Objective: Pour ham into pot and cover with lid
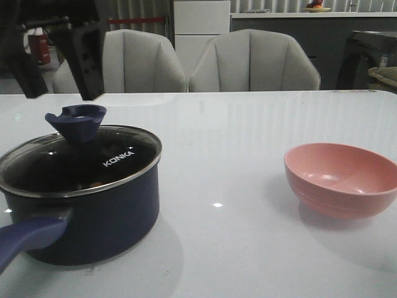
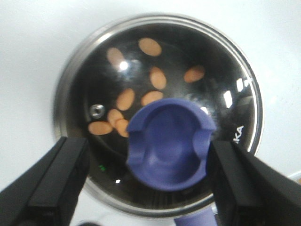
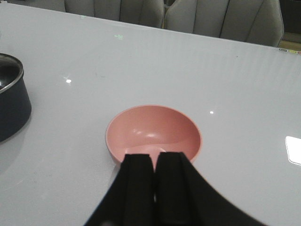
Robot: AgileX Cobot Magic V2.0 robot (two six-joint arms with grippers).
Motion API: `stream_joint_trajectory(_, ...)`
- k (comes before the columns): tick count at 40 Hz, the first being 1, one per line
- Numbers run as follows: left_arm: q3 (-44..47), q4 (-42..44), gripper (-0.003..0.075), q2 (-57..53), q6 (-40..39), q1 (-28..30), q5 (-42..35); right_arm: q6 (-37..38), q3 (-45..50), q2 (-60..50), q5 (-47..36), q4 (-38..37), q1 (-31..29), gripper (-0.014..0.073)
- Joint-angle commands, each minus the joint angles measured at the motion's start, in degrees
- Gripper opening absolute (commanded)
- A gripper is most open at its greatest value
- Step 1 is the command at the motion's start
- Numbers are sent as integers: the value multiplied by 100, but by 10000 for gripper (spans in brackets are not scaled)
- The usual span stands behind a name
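Glass lid point(image 1: 77, 162) with steel rim and flared purple knob point(image 2: 169, 143) seated on the round navy pot point(image 1: 93, 223), oval orange ham point(image 2: 158, 77) visible beneath. Left gripper point(image 2: 146, 183) spread wide, clear of the knob (holding nothing). Right gripper point(image 3: 155, 188) pressed closed, held back on the near side of the smooth, empty pink bowl point(image 3: 153, 132) on the glossy white table point(image 1: 236, 143).
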Motion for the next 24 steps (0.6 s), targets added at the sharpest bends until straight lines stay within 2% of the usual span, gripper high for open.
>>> stream_joint_trajectory(1,-89,43,519,-735,-26,-14,309,-37,-150,35,-422,32,4,145)
stream_joint_trajectory(10,807,598,459,-2326,-26,-14,174,-37,-150,35,-422,32,4,145)
stream_joint_trajectory(24,2757,598,382,-5229,-26,-14,-1484,-37,-150,35,-422,32,4,145)
